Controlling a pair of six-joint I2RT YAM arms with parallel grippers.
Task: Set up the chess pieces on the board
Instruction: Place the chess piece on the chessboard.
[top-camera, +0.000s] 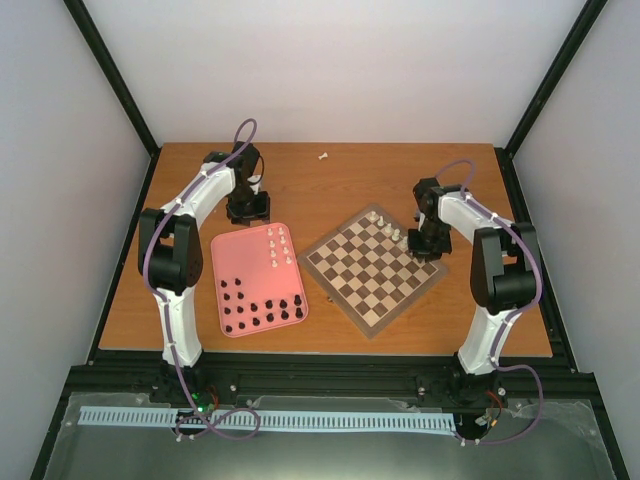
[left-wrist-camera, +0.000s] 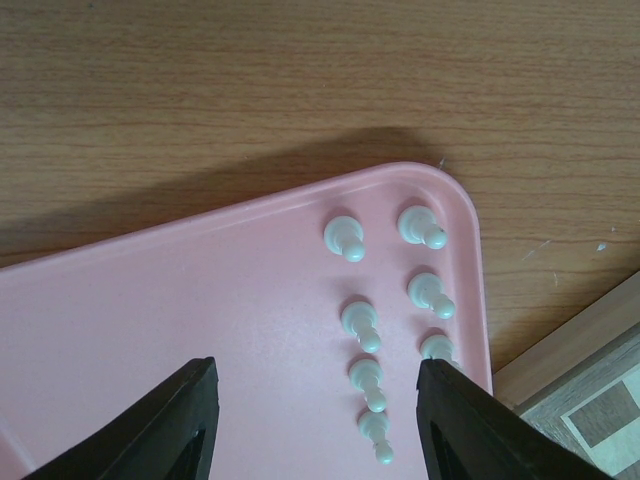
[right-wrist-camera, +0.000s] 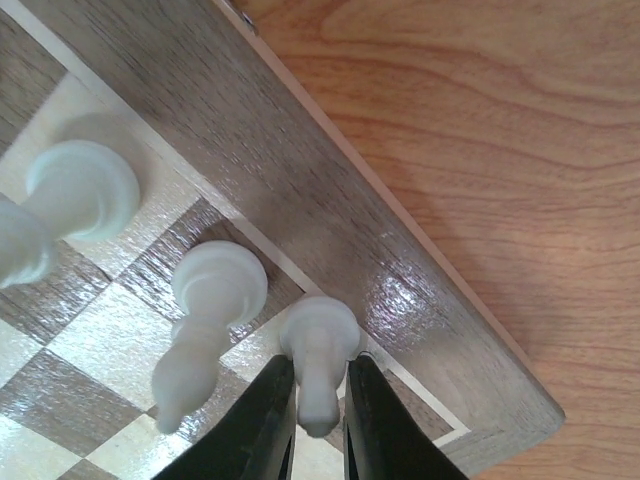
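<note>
The board (top-camera: 340, 300) lies rotated at centre right, with a few white chess pieces (top-camera: 388, 228) standing along its far right edge. My right gripper (right-wrist-camera: 318, 400) reaches down at the board's corner, and its fingers press both sides of a white chess piece (right-wrist-camera: 320, 335) that stands upright on the square next to the corner square. Beside that piece stand two other white pieces (right-wrist-camera: 215, 290). My left gripper (left-wrist-camera: 315, 420) hovers open over the far corner of the pink tray (left-wrist-camera: 180, 300). Several white pawns (left-wrist-camera: 362, 325) stand below and between its fingers, untouched.
The pink tray (top-camera: 245, 265) sits left of the board, with white pieces (top-camera: 279, 245) at its far right corner and several black pieces (top-camera: 262, 310) along its near side. One small white piece (top-camera: 323, 156) lies alone near the table's far edge. A corner of the board (left-wrist-camera: 590, 410) shows right of the tray.
</note>
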